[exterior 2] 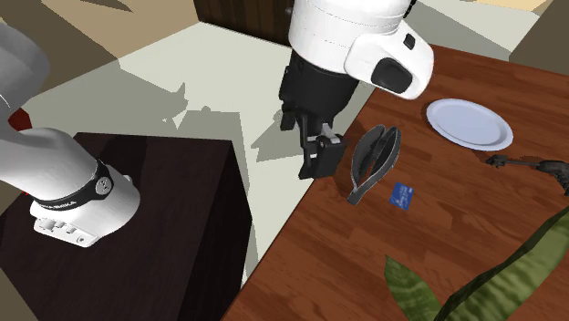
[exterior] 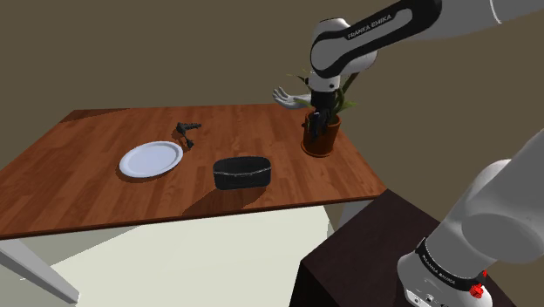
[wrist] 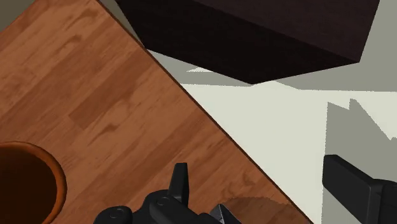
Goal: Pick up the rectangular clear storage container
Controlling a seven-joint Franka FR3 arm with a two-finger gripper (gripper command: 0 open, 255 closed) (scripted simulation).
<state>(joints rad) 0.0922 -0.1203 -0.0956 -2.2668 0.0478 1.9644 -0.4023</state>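
Nearest us stood the dark stand (exterior: pixel 366 249), and beyond it we recorded the fingers (wrist: pixel 181 183) released and parted over the surface (exterior: pixel 87 166) edge beside the plant pot (exterior: pixel 321 141), with the dark rectangular container (exterior: pixel 242 172) resting on the surface toward the shoulder view's left, long axis crosswise.

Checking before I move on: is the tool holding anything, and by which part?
Nothing is held. The tool is open above the edge of the table, nothing between its fingers; the container stands apart, untouched.
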